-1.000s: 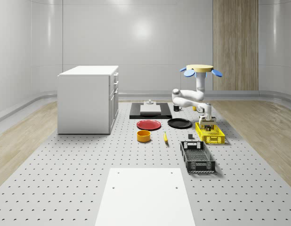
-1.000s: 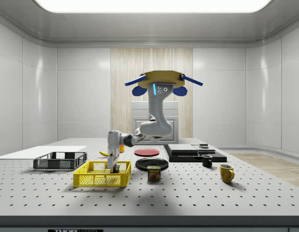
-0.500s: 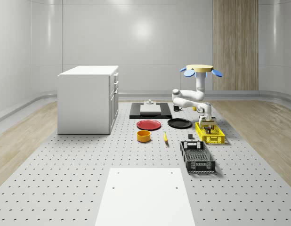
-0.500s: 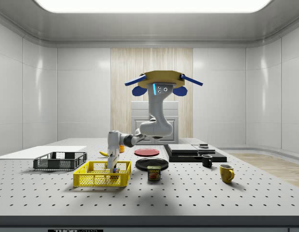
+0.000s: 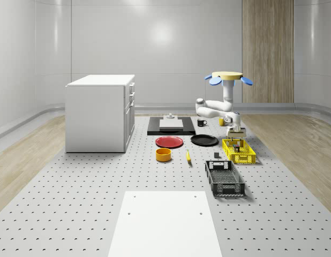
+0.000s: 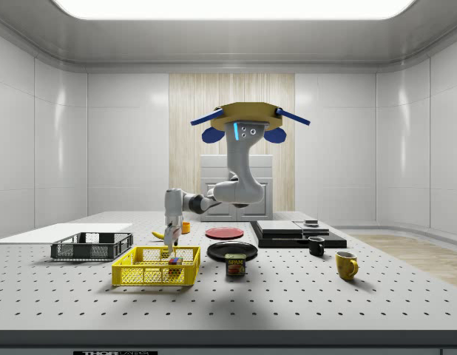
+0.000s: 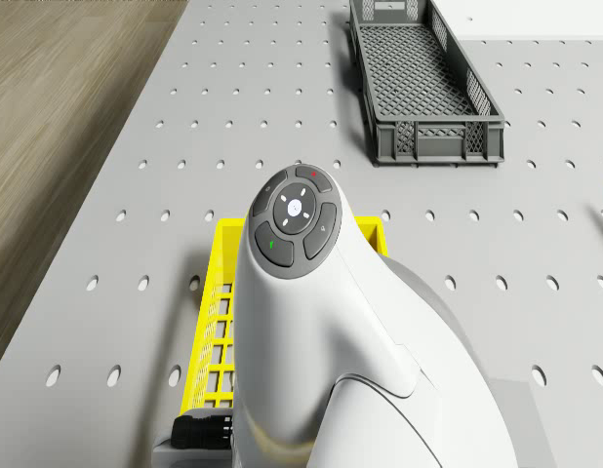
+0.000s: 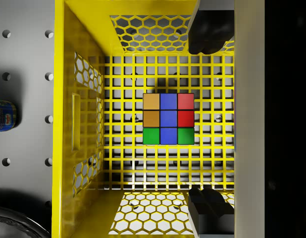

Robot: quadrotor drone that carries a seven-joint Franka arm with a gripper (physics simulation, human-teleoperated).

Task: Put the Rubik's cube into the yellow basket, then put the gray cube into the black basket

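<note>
The Rubik's cube (image 8: 168,119) lies flat on the floor of the yellow basket (image 8: 61,119), also seen as a small coloured block (image 6: 173,260) inside the basket (image 6: 156,270). My gripper (image 8: 207,119) hangs open straight above it, its dark fingers (image 8: 207,29) apart and clear of the cube. In the side view the gripper (image 6: 170,238) is a little above the basket rim. The drone (image 5: 227,78) hovers behind the yellow basket (image 5: 239,151). The gray cube (image 5: 216,156) sits on the table beside the black basket (image 5: 224,179).
A white cabinet (image 5: 101,112) stands on the whole-scene view's left. Red plate (image 5: 169,142), black plate (image 5: 204,140), orange bowl (image 5: 163,155) and banana (image 5: 188,156) lie mid-table. A can (image 6: 235,265) and two mugs (image 6: 346,265) stand to the side view's right of the yellow basket.
The gripper has let go of the Rubik's cube and risen out of the yellow basket. The cube stays on the basket floor.
</note>
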